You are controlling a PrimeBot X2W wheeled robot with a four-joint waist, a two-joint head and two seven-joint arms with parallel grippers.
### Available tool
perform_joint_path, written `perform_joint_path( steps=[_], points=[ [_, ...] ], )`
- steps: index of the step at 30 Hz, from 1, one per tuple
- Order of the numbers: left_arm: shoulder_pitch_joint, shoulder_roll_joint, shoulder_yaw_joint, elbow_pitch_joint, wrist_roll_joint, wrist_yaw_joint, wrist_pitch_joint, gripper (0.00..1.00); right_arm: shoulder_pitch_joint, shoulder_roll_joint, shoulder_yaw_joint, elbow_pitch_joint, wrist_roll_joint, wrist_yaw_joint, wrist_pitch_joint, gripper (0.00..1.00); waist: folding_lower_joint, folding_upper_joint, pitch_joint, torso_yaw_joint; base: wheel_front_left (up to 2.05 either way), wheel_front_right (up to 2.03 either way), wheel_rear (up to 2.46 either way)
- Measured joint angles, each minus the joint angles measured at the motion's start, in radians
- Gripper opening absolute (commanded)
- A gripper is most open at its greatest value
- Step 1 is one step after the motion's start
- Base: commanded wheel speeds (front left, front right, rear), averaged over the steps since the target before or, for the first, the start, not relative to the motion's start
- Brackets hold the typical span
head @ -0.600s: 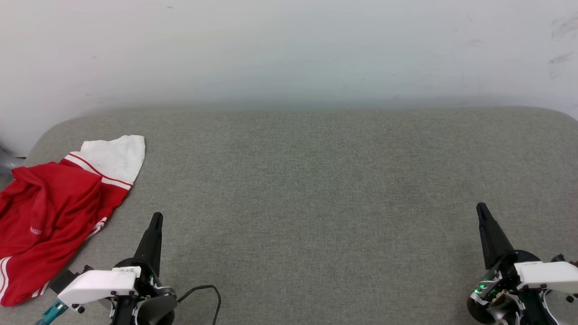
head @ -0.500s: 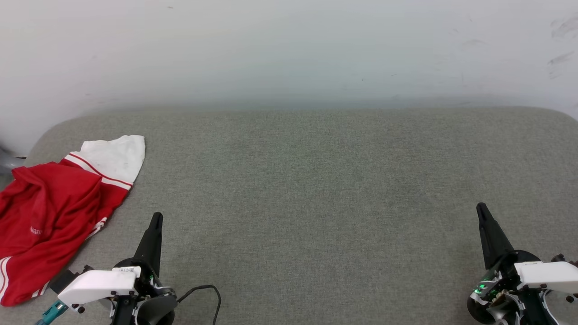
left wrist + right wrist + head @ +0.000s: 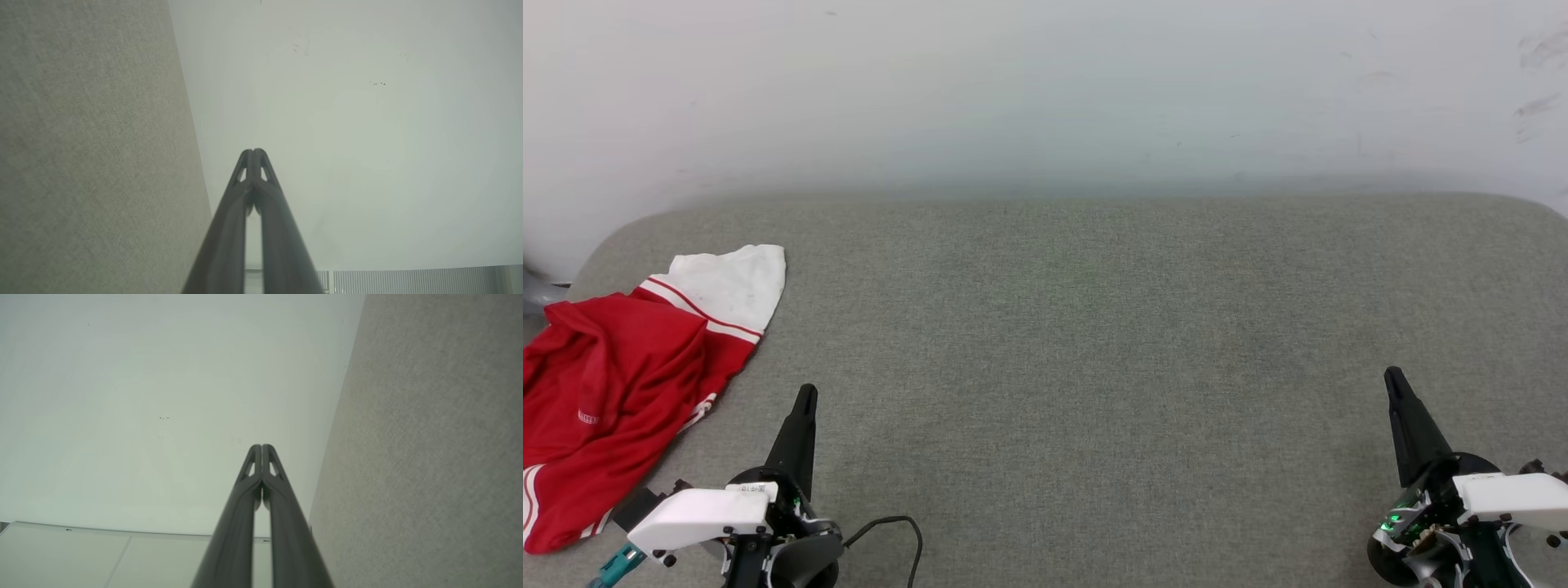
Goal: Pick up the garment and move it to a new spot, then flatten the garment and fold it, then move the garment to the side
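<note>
nearest us our left gripper and right gripper sit low, fingers pressed together, holding nothing; one garment lies crumpled at the left edge of the grey padded surface, near the left gripper and well apart from the right. we judge it light, soft and limp, apt to sag and bunch, so we would pinch the white sleeve or a red edge; we count two grippers, one garment, one pale wall behind.

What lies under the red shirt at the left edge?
The garment lies crumpled directly on the grey cushion, its white sleeve spread flat. Anything beneath its folds is hidden.
</note>
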Motion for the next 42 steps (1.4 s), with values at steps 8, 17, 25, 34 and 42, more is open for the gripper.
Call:
perform_joint_path(
  steps=[8, 17, 25, 34, 42],
  points=[
    [0.028, -0.002, -0.011, 0.026, 0.0, 0.0, -0.004, 1.0, 0.032, 0.001, 0.003, 0.022, 0.0, 0.0, -0.003, 1.0, 0.0, 0.0, 0.0, 0.0, 0.0, 0.0, 0.0],
    [0.028, -0.002, -0.059, -0.03, 0.0, 0.0, -0.05, 1.0, 0.041, 0.001, 0.029, -0.046, -0.006, 0.0, -0.037, 1.0, 0.0, 0.0, 0.0, 0.001, 0.0, 0.0, 0.0],
    [0.028, -0.002, -0.101, -0.104, 0.011, 0.0, -0.096, 1.0, 0.049, 0.0, 0.057, -0.119, -0.025, 0.0, -0.078, 1.0, 0.0, 0.0, -0.001, 0.003, 0.0, 0.0, 0.0],
    [0.028, -0.001, -0.127, -0.137, 0.156, 0.0, -0.132, 1.0, 0.067, -0.027, 0.08, -0.145, -0.197, 0.0, -0.13, 1.0, 0.0, 0.0, -0.003, 0.005, 0.0, 0.0, 0.0],
    [0.035, -0.001, -0.137, -0.154, 0.387, 0.0, -0.162, 1.0, 0.07, -0.02, 0.069, -0.167, -0.489, 0.0, -0.158, 1.0, 0.0, 0.0, -0.005, 0.01, 0.0, 0.0, 0.0]
  ],
)
